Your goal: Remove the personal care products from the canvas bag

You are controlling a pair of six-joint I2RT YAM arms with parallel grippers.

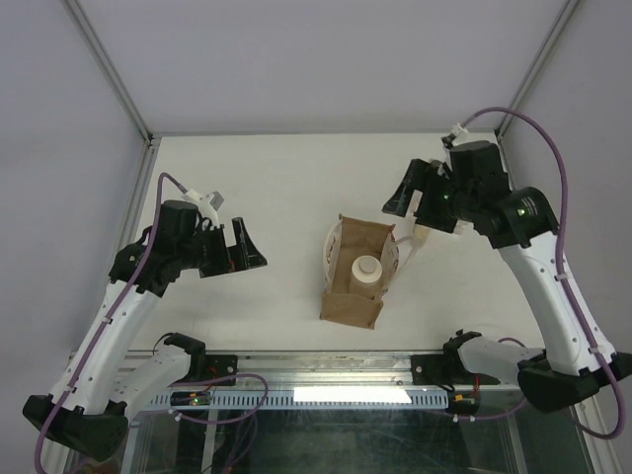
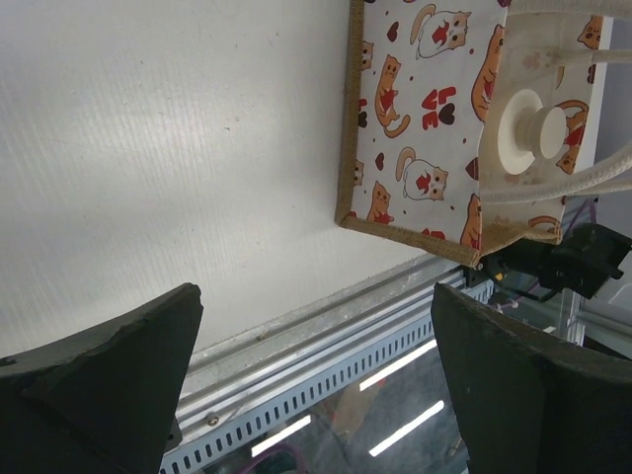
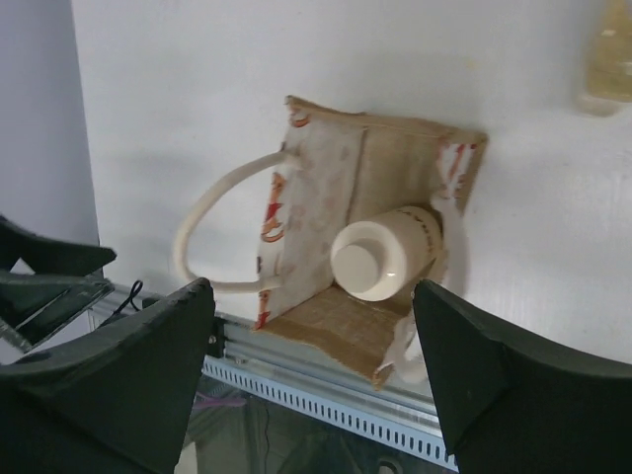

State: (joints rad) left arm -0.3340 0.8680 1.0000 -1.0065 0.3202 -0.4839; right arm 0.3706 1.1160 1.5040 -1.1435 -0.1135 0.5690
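A wide cream bottle with a cream cap sits inside the open tan-brown canvas bag in the middle of the white table. The right gripper hovers beside the bag, fingers spread wide and empty. A blurred clear-beige bottle is outside the bag, nearby. The left gripper, also wide open and empty, hangs off to the bag's left.

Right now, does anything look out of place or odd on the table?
Nothing spilled or damaged. The bag sits slightly askew, close to the near edge of the table, its handles flopped outward. The cream bottle is inside it.
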